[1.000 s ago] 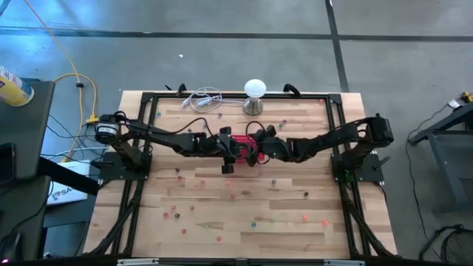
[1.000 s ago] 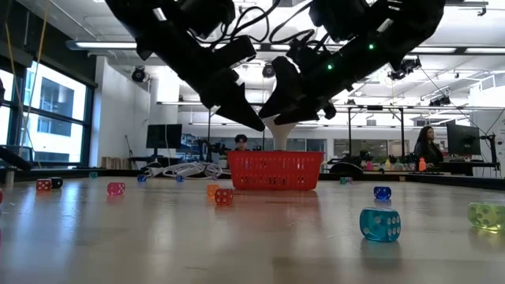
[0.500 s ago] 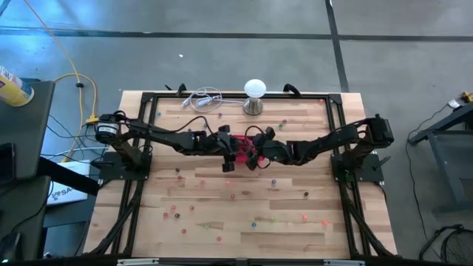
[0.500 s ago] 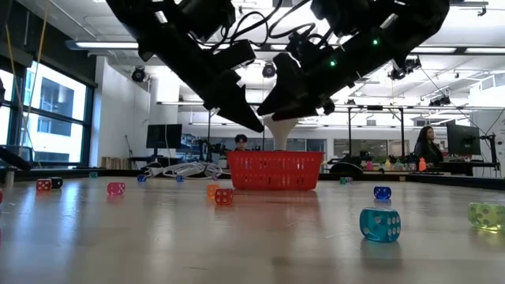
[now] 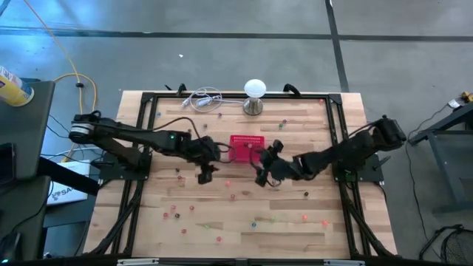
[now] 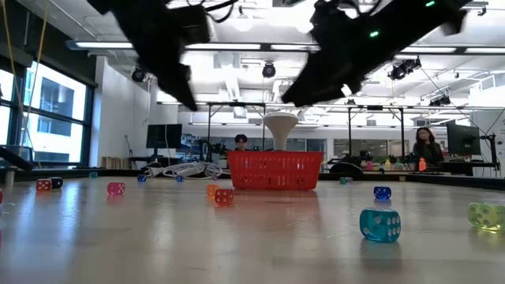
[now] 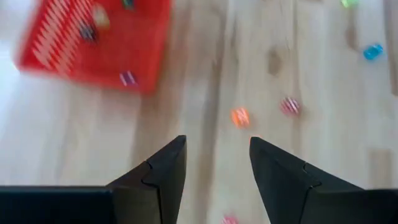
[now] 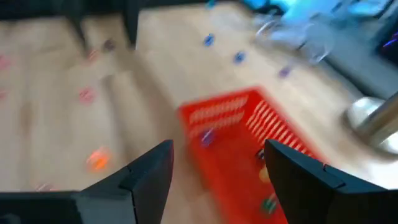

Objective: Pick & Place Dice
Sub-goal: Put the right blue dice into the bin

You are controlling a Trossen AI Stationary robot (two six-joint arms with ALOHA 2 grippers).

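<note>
left gripper (image 7: 214,163) open, empty; right gripper (image 8: 217,163) likewise

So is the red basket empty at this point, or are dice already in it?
Not empty. The red basket holds a few dice, visible in both wrist views.

Red basket (image 5: 246,142) stands clear between both arms; scattered dice (image 5: 229,182) dot the open table (image 5: 295,229) below it.

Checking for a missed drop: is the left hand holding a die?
No, the left hand is open and empty above the table.
</note>
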